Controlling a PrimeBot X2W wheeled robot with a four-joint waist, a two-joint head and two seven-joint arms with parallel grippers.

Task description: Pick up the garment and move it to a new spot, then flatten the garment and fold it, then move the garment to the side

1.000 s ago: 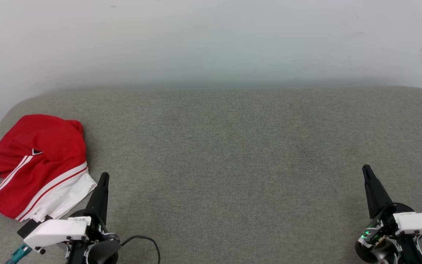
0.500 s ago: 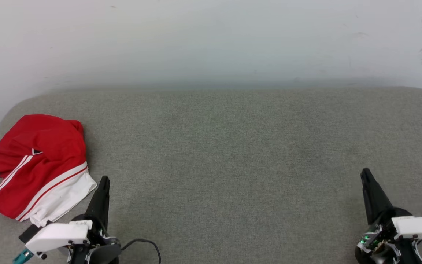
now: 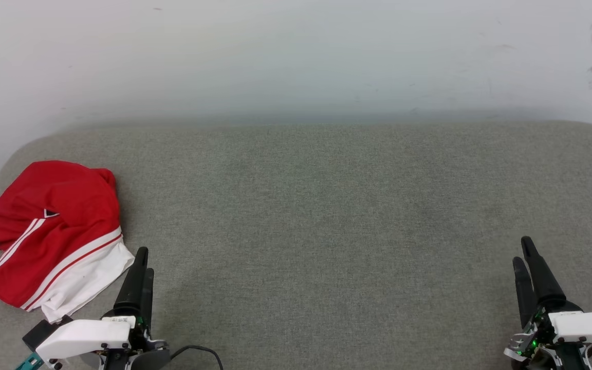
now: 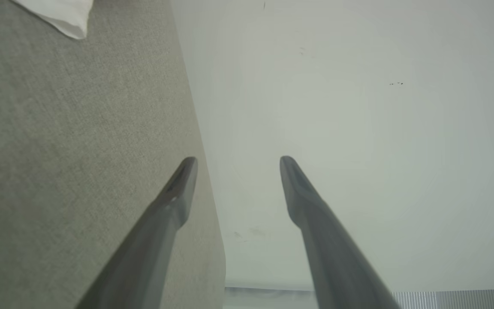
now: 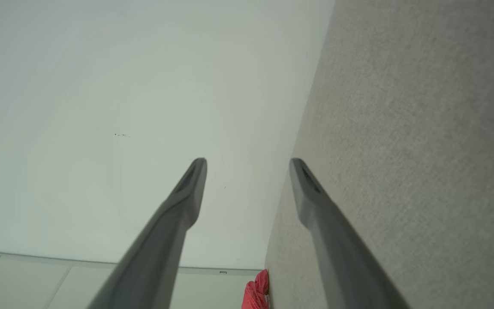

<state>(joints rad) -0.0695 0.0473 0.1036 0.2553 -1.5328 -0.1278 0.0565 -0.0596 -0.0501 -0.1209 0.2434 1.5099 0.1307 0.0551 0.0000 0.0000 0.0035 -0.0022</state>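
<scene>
One bunched red garment [image 3: 54, 226], white sleeve, red-and-white stripes

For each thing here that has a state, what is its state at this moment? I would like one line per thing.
garment: crumpled in a heap, not folded, lying at the left end of the grey pad, held by no gripper.
left gripper: open, empty, beside the garment.
right gripper: open, empty, near the pad's right end, far from the garment.
</scene>
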